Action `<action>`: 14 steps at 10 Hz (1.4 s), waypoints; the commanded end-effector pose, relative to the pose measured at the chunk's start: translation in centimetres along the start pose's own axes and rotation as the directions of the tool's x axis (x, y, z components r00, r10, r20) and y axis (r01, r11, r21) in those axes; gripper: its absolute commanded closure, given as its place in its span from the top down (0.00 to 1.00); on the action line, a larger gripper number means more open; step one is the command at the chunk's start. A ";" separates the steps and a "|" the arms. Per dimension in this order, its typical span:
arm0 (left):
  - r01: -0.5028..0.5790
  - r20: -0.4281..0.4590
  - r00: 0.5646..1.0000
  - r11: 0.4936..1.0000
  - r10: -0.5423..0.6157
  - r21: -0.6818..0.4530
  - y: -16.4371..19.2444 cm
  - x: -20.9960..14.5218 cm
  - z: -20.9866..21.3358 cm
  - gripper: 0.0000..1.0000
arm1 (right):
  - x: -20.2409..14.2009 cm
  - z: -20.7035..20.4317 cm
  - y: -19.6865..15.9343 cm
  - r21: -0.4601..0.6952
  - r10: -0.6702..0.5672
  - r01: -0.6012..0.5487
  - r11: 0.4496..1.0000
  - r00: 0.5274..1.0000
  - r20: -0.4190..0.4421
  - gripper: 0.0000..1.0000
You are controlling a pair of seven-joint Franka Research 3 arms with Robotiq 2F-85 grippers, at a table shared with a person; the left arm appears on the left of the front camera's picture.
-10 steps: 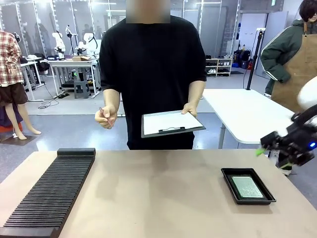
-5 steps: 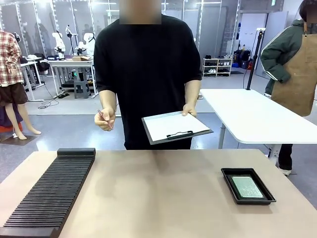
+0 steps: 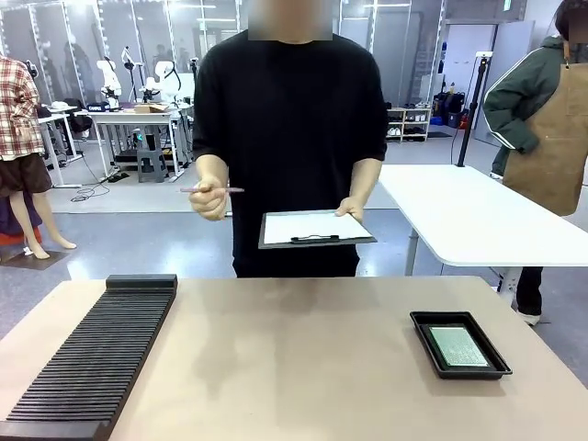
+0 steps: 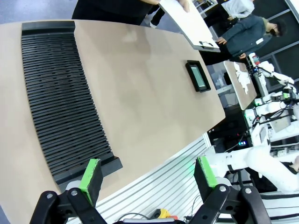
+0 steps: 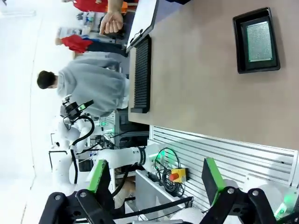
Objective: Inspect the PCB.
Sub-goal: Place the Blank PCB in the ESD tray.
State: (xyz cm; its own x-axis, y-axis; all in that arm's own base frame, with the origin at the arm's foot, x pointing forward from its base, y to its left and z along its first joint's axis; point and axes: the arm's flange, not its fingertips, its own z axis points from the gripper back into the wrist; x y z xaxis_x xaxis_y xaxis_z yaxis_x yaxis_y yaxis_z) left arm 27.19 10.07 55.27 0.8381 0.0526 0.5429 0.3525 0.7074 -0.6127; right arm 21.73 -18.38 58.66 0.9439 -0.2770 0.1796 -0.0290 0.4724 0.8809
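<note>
The PCB [image 3: 458, 346] lies flat in a black tray [image 3: 432, 354] on the desk [image 3: 294, 367], on the robot's right side. Its pale, patterned face looks up. Nothing is touching it.

A person stands at the far side of the desk. One hand [image 3: 352, 206] holds a clipboard [image 3: 316, 228] with white paper. The other hand [image 3: 211, 197] holds a pen [image 3: 213, 190] level in the air. A long black slotted rack [image 3: 92, 363] sits on the left part of the desk.

The left gripper [image 4: 148, 175] is wide open with nothing in it, high up off the near edge of the desk. The right gripper [image 5: 155, 178] is wide open too, holding nothing, and far back from the tray.

What could go wrong? The board is thin and sits low inside the tray walls. A gripper coming down could hit the rim and push the tray along instead of catching the board. The board may sit snug in the tray, but it is hard to tell from here. If so, a pinch on its edge could slip. The person could also reach in just as an arm moves.
</note>
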 end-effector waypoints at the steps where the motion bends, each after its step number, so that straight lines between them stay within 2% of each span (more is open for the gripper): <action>1: -0.015 -0.011 1.000 1.000 0.016 0.019 -0.4 0.2 0.3 1.00 | 0.0 -0.1 -1.0 0.036 0.003 -0.003 0.999 1.000 0.009 1.00; 2: -0.015 -0.011 1.000 1.000 0.016 0.019 -0.4 0.2 0.3 1.00 | 1.0 -1.2 -2.4 0.060 -0.024 0.023 0.998 1.000 0.010 1.00; 3: -0.015 -0.011 1.000 1.000 0.016 0.019 -0.4 0.2 0.3 1.00 | -0.3 0.4 -0.5 0.018 -0.002 0.002 1.000 1.000 0.006 1.00; 14: -0.015 -0.011 1.000 1.000 0.016 0.019 -0.4 0.2 0.3 1.00 | -0.3 0.4 -0.5 0.018 -0.002 0.002 1.000 1.000 0.006 1.00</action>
State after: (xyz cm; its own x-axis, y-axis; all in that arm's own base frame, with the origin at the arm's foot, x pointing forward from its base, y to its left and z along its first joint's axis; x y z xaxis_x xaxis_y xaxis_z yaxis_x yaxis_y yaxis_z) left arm 27.20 10.06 55.27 0.8381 0.0523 0.5429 0.3528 0.7072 -0.6127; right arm 21.46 -18.86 58.14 0.9430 -0.2897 0.1640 -0.0139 0.4580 0.8888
